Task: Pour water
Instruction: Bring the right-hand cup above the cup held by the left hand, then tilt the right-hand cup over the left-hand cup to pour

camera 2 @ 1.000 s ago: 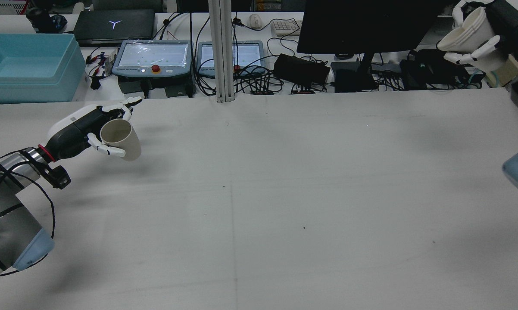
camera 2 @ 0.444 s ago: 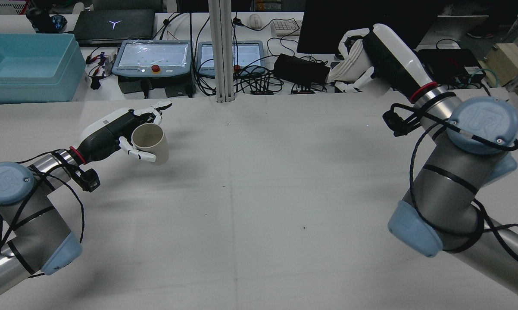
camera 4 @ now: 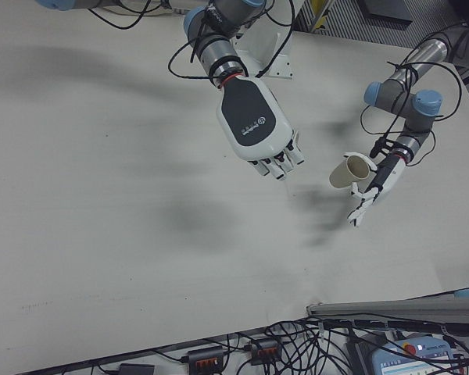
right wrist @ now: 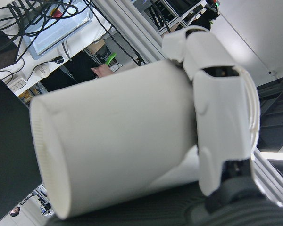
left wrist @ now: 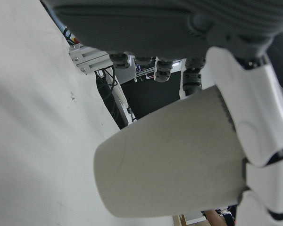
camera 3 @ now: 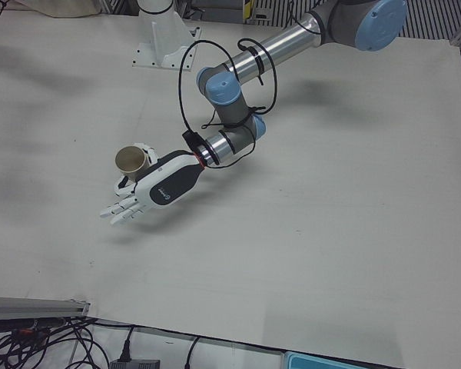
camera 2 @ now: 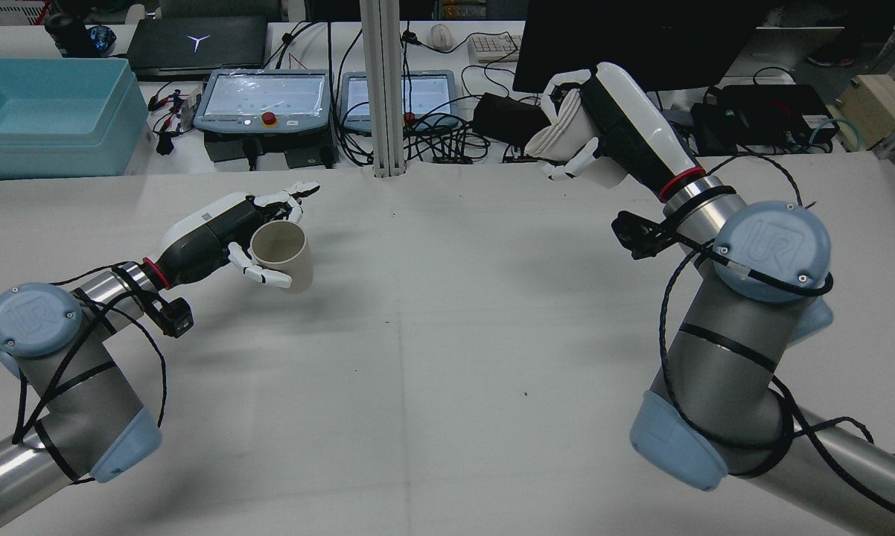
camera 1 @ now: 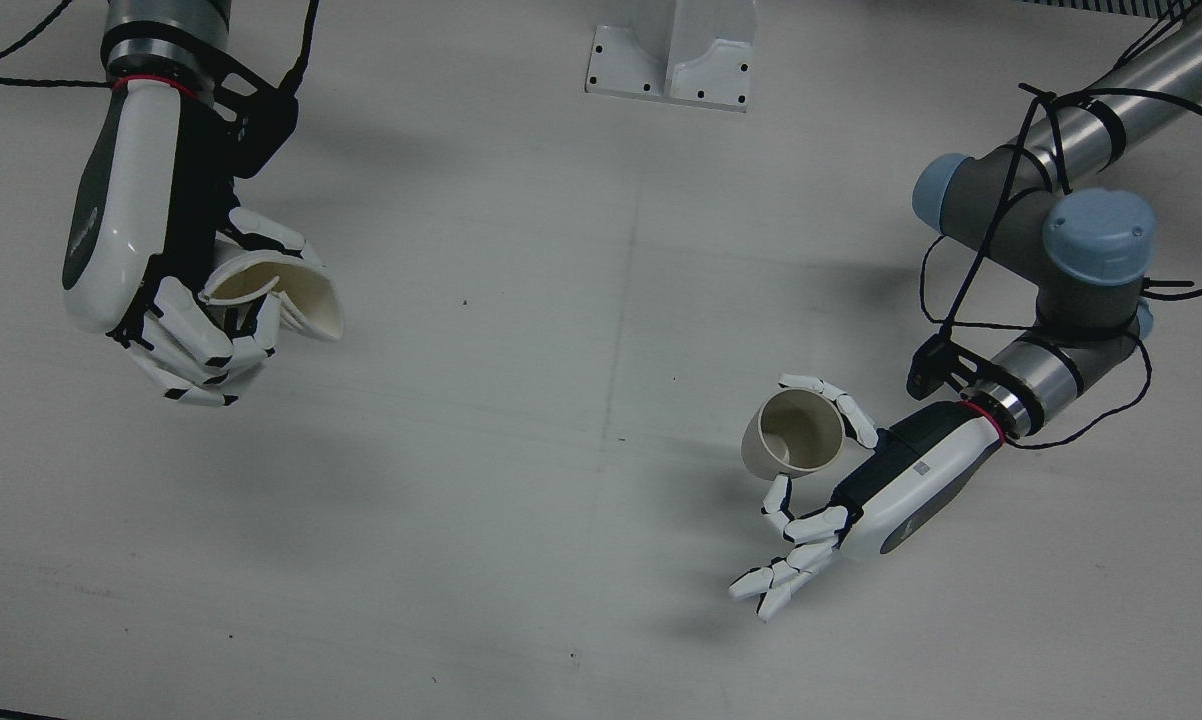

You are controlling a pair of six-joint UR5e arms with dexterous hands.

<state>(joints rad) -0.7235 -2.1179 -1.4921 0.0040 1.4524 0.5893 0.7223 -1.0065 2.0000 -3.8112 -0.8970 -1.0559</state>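
Observation:
My left hand (camera 2: 217, 234) is shut on a beige paper cup (camera 2: 284, 257) and holds it a little above the table, with its mouth up. Some of its fingers stick out straight past the cup. Both show in the front view, the hand (camera 1: 861, 490) and the cup (camera 1: 796, 445), and the cup fills the left hand view (left wrist: 174, 165). My right hand (camera 2: 619, 138) is shut on a white cup (camera 2: 567, 134), squeezed out of round, held high over the table. The front view shows this hand (camera 1: 151, 260) and cup (camera 1: 276, 295).
A blue bin (camera 2: 45, 112), two teach pendants (camera 2: 265, 100), a monitor (camera 2: 626, 45) and cables lie beyond the table's far edge. A metal post (camera 2: 384, 89) stands at the far middle.
My right arm has swung in from the right edge toward the middle, carrying the white cup. My left hand has moved right, toward the middle, with the beige cup.

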